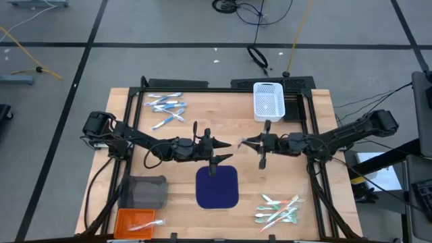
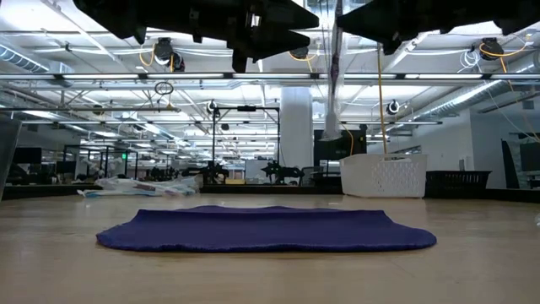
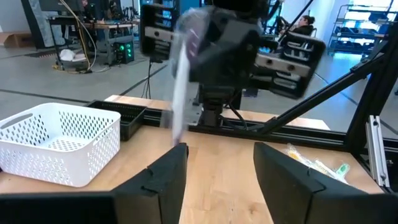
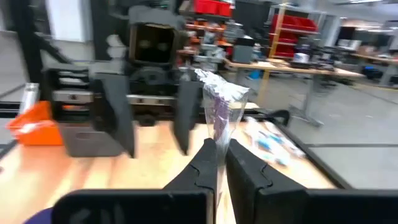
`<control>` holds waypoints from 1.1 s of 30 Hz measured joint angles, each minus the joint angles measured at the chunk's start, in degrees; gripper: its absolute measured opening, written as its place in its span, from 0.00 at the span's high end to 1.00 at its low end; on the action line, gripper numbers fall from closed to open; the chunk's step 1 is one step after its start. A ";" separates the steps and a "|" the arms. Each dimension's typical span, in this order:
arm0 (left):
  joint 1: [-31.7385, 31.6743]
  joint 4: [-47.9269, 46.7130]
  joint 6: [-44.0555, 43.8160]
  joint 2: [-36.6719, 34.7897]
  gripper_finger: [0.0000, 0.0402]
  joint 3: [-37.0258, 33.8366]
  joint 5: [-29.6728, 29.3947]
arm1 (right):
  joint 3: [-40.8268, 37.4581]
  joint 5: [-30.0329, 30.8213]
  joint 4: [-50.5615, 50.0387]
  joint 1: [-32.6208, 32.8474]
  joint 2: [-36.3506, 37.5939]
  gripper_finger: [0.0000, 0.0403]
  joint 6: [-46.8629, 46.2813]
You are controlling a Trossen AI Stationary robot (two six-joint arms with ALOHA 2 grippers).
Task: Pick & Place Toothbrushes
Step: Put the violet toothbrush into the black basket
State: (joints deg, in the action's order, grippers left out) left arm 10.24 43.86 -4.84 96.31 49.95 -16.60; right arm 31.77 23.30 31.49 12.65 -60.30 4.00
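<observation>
My right gripper (image 4: 221, 153) is above the middle of the table (image 1: 244, 142), shut on one clear-wrapped toothbrush (image 4: 219, 109) with purple and white on it. The low view shows this toothbrush (image 2: 335, 80) high above the navy mat (image 2: 266, 230). My left gripper (image 3: 217, 177) is open and faces the right gripper from the left (image 1: 226, 150), a short way from it. A heap of blue-and-white toothbrushes (image 1: 166, 108) lies far left. A green, white and orange-pink heap (image 1: 278, 209) lies near right. My right gripper pinches the wrapped toothbrush between its two fingers (image 4: 208, 155), partway along the pack (image 4: 219, 138). The fingers come level from the table's right and lie across the pack. It is lifted clear and hangs roughly upright above the table (image 2: 335, 101).
A white perforated basket (image 1: 267, 101) stands at the far edge. A grey bin (image 1: 145, 192) and an orange bin (image 1: 135, 221) holding a toothbrush sit near left. The navy mat (image 1: 217, 187) lies just near of both grippers. Black frame rails (image 1: 128, 121) run along the sides.
</observation>
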 joint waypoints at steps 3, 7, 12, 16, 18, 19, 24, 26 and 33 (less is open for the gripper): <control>0.00 -0.62 -0.13 -0.02 0.53 0.02 0.00 | -0.02 2.67 -4.81 -0.79 4.33 0.98 0.21; 0.06 -1.26 -0.25 -0.04 0.53 0.02 0.00 | 0.00 4.04 -10.56 -3.21 10.48 0.98 -0.13; 0.06 -2.89 -1.87 -0.04 0.53 0.03 0.00 | -0.02 9.90 -17.06 -7.16 16.96 0.98 -0.25; 0.07 -3.98 -3.07 -0.04 0.53 0.04 0.00 | -0.02 13.29 -20.61 -10.51 20.99 0.98 -0.25; 0.07 -3.88 -2.98 -0.04 0.53 0.04 0.00 | -0.01 14.50 -22.28 -12.21 22.72 0.98 -0.30; 0.07 -3.84 -3.00 -0.04 0.53 0.04 0.00 | -0.02 14.63 -23.16 -13.15 23.50 0.98 -0.29; 0.04 -3.85 -2.95 -0.04 0.53 0.04 0.00 | -0.02 17.54 -27.25 -17.65 26.10 0.98 -1.85; -0.02 -3.87 -2.93 -0.04 0.53 0.04 0.00 | -0.02 17.86 -28.85 -19.54 26.74 0.98 -2.02; -0.02 -3.83 -2.81 -0.04 0.53 0.04 0.00 | 2.50 19.13 -36.34 -26.35 27.75 0.98 -3.79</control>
State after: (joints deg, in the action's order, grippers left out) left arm 10.22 40.03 -7.64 96.27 50.00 -16.60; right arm 34.27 42.44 -4.85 -13.71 -32.56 0.21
